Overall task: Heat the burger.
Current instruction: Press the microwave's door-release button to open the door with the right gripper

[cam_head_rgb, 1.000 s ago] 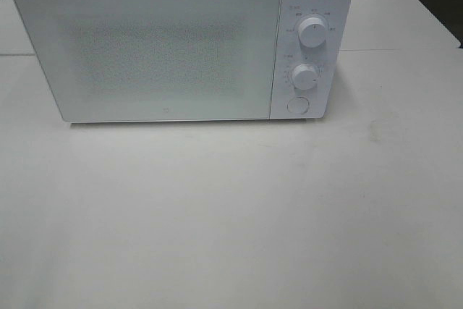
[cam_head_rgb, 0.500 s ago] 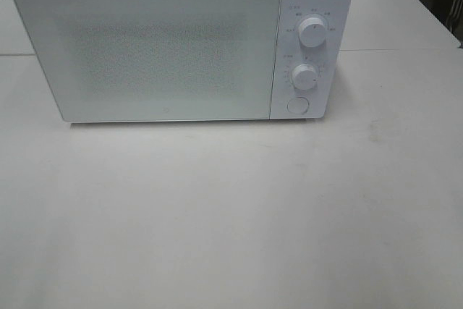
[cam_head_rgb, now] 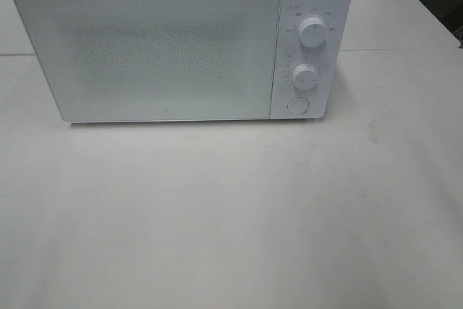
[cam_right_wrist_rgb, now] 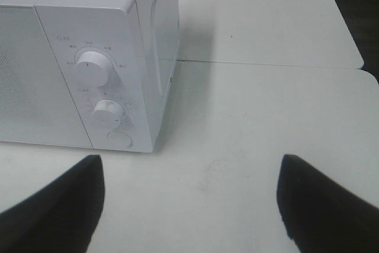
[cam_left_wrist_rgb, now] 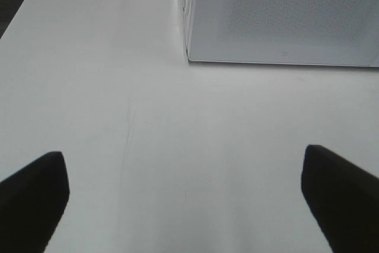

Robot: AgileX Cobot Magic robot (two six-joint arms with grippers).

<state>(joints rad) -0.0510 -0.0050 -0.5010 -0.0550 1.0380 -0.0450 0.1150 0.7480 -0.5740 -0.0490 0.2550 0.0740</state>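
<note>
The burger is out of view in every frame. A white microwave (cam_head_rgb: pixel 166 45) stands at the back of the table with its door shut (cam_left_wrist_rgb: pixel 284 16); two round knobs (cam_head_rgb: pixel 311 32) (cam_right_wrist_rgb: pixel 95 69) and a round button (cam_head_rgb: pixel 297 105) sit on its right panel. In the left wrist view my left gripper (cam_left_wrist_rgb: pixel 183 199) is open over bare table in front of the microwave's left corner, its dark fingers (cam_left_wrist_rgb: pixel 32 197) wide apart with nothing between them. My right gripper (cam_right_wrist_rgb: pixel 189 205) is open as well, off the microwave's right front corner, fingers (cam_right_wrist_rgb: pixel 323 197) apart and empty. Neither gripper shows in the high view.
The white table (cam_head_rgb: pixel 231 215) spreads in front of the microwave. A seam (cam_right_wrist_rgb: pixel 266 63) joins it to a second white table behind. The table's right edge (cam_right_wrist_rgb: pixel 370 81) drops off to a dark floor.
</note>
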